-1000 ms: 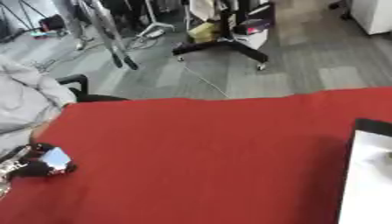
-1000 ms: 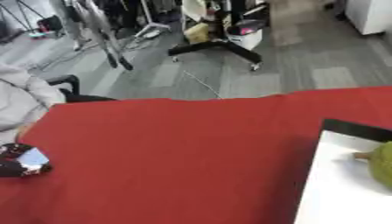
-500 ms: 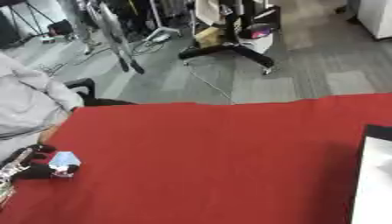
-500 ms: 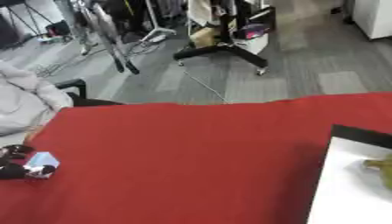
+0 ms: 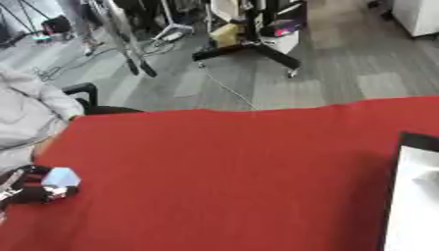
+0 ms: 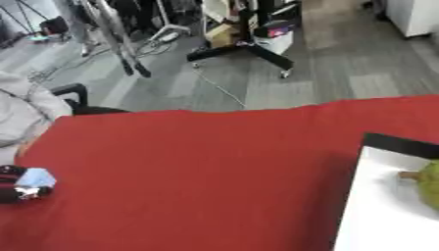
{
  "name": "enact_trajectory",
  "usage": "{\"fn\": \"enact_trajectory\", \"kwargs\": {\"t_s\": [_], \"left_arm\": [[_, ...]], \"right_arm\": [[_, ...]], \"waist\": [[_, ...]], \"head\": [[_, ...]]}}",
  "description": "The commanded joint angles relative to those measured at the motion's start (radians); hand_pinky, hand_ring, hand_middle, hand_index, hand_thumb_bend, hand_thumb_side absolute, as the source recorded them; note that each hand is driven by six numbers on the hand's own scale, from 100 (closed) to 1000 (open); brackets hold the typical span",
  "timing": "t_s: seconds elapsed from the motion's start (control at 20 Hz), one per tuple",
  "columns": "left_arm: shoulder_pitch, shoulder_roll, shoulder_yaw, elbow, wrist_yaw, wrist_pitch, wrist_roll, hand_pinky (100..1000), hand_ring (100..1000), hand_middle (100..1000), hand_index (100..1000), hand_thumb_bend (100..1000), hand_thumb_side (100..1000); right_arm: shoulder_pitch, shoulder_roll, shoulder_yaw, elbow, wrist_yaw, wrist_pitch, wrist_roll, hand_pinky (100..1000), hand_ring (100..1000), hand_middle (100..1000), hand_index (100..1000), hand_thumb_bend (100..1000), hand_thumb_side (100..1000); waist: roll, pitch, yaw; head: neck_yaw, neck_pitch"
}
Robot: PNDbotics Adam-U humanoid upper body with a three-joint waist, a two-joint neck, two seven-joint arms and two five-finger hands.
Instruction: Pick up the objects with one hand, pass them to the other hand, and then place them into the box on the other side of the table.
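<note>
My left hand sits at the left edge of the red table, fingers curled round a small pale blue block, ready to pass it. My right hand is out of sight. The white box waits far right, a green thing already inside.

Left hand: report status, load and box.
Left hand low at left edge, pale blue object against it, grip unclear. Right hand not in view. White box at right edge, green item inside.

Left robot hand on red table
</note>
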Motion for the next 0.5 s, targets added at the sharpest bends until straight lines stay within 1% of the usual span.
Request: {"fn": "enact_trajectory", "kwargs": {"t_s": [0.05, 0.25, 0.35, 0.5], "left_arm": [[-0.001, 0.049, 0.006, 0.009, 0.001, 0.010, 0.011, 818, 824, 784, 818, 794, 264], [-0.002, 0.040, 0.003, 0.019, 0.009, 0.017, 0.020, 791, 783, 730, 816, 734, 241], [-0.004, 0.035, 0.002, 0.021, 0.014, 0.019, 0.030, 759, 730, 666, 801, 678, 199], [-0.011, 0.028, 0.004, 0.022, 0.024, 0.023, 0.064, 734, 682, 610, 762, 609, 142]], "right_arm": [[-0.004, -0.023, -0.015, -0.008, 0.005, -0.002, 0.004, 1000, 935, 970, 985, 100, 205], [-0.003, -0.020, -0.018, -0.008, 0.006, -0.002, 0.005, 1000, 935, 971, 986, 100, 208], [-0.002, -0.018, -0.020, -0.008, 0.007, -0.002, 0.005, 1000, 935, 971, 986, 100, 210], [0.000, -0.015, -0.023, -0.008, 0.009, -0.001, 0.007, 1000, 935, 972, 986, 100, 214]], "waist": [[-0.001, -0.004, -0.001], [-0.001, 0.000, -0.005], [0.000, 0.001, -0.006], [0.001, 0.002, -0.008]], "head": [[0.001, -0.004], [0.007, -0.004], [0.014, -0.007], [0.020, -0.010]]}}
